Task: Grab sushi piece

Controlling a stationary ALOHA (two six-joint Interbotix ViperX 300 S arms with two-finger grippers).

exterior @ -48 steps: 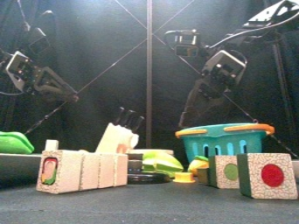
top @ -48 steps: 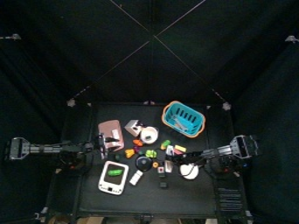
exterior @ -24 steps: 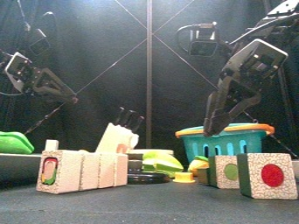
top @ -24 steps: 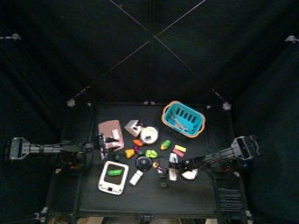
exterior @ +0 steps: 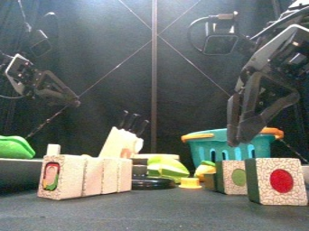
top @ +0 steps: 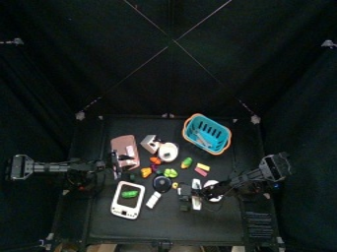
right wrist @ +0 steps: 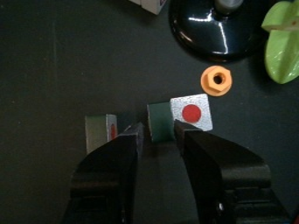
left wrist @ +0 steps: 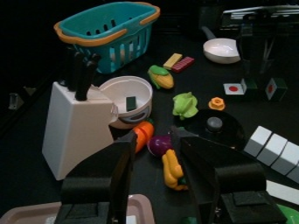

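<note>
Hovering right end effector (right wrist: 162, 144) over white, red-centred, green-edged sushi piece (right wrist: 190, 112)

A robot test pen: black curtains (top: 79, 59) enclose a small black table (top: 105, 221) strewn with toy food (left wrist: 173, 105).

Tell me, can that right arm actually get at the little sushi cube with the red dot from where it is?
Probably yes. The right gripper hangs open directly over the sushi piece, and nothing covers it. A second sushi piece sits beside it and the orange ring just beyond, so the jaws have little room.
</note>
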